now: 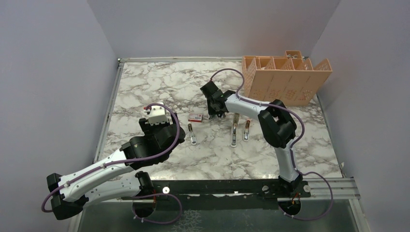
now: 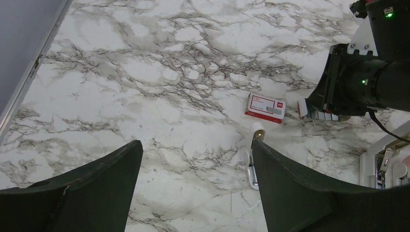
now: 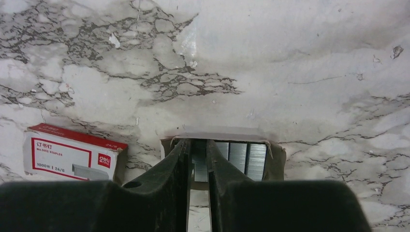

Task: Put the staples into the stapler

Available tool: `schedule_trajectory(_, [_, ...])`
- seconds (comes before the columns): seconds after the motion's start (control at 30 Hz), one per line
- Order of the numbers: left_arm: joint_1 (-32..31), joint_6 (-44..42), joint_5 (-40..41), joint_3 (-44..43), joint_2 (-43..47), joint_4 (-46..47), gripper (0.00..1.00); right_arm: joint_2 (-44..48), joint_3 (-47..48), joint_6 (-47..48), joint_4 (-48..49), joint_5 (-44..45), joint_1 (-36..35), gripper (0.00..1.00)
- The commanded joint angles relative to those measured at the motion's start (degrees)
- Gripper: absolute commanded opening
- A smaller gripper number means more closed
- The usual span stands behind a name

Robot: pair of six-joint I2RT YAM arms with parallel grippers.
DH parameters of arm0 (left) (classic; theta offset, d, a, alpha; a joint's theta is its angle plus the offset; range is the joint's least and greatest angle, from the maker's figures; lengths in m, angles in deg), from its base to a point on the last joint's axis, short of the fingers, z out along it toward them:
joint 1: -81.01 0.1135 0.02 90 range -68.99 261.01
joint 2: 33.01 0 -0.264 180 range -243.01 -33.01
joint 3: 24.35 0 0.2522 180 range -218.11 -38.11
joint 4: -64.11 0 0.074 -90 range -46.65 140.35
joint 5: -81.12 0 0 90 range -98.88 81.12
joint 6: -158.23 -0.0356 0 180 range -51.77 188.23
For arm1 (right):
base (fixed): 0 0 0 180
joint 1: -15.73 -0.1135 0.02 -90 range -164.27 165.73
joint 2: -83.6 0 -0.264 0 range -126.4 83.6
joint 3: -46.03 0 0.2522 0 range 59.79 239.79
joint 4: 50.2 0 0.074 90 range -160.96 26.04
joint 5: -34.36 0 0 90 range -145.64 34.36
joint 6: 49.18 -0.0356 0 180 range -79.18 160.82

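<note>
The staples [image 3: 249,157] are silvery strips in a small flat grey tray [image 3: 275,159] on the marble table. My right gripper [image 3: 198,145] reaches down into the tray, its jaws closed to a narrow gap on one staple strip [image 3: 198,162]. In the top view it [image 1: 215,113] stands over the tray. The red-and-white staple box [image 3: 72,152] lies just left of the tray [image 1: 195,117]. A small white-and-metal stapler [image 2: 254,162] [image 1: 192,134] lies by my left gripper's right finger. My left gripper [image 2: 196,159] is wide open and empty above the table.
Two more slim metal stapler-like pieces [image 1: 234,131] [image 1: 247,130] lie side by side in front of the right arm. A peach perforated organizer [image 1: 285,79] stands at the back right. The table's raised metal edge [image 1: 113,104] runs along the left.
</note>
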Motion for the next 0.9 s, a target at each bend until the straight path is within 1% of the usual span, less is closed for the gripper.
schedule_trajectory(0.0, [-0.4, -0.7, 0.7, 0.0, 0.2, 0.2, 0.84, 3.8, -2.1, -0.4, -0.2, -1.2, 0.1, 0.2])
schedule_trajectory(0.27, [-0.4, -0.5, 0.6, 0.1, 0.5, 0.2, 0.84, 7.5, -4.3, -0.9, 0.9, -1.4, 0.1, 0.21])
schedule_trajectory(0.5, [-0.4, -0.5, 0.5, 0.1, 0.4, 0.2, 0.84, 8.8, -5.4, -0.9, 0.6, -2.5, 0.0, 0.21])
schedule_trajectory(0.63, [-0.4, -0.5, 0.4, 0.1, 0.5, 0.2, 0.84, 11.4, -8.7, -1.1, 0.7, -5.1, 0.0, 0.21])
schedule_trajectory(0.87, [-0.4, -0.3, 0.4, 0.1, 0.5, 0.3, 0.84, 17.6, -16.9, -2.6, 3.1, -13.8, -0.6, 0.22])
